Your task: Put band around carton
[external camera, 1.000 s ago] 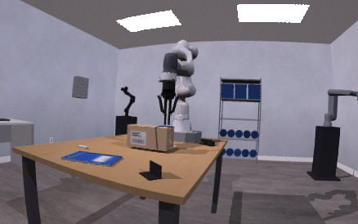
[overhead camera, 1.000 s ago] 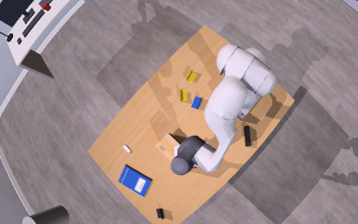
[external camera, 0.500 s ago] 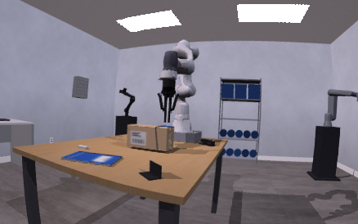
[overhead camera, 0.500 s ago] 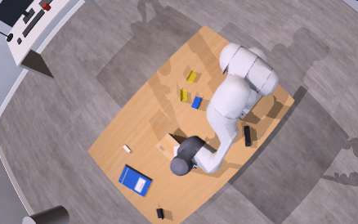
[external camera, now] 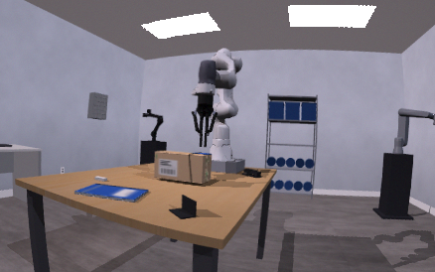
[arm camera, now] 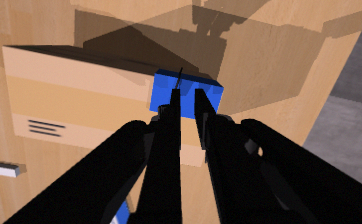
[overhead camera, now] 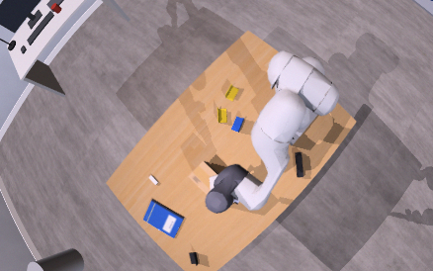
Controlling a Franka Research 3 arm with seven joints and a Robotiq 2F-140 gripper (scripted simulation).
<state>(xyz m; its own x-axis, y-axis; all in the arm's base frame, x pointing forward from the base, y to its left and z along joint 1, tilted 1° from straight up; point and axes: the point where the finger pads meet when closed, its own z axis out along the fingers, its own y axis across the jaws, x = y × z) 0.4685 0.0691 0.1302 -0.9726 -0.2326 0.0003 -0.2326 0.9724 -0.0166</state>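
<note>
While the gripper (arm camera: 187, 100) hangs above the carton (arm camera: 78, 107), fingers narrow, maybe pinching a thin band; blue corner guard (arm camera: 185, 95) at 12 o'clock could get knocked off w/ a skewed descent.

Open air above carton (external camera: 182, 167); hand (external camera: 203, 140) hangs over its far end by blue corner guard (arm camera: 185, 93), apart from carton top. Surface (external camera: 234, 210) near front edge carries blue book (external camera: 111, 192) and black bracket (external camera: 187, 205), well apart from carton. Black block (external camera: 252, 173) near arm base.
</note>
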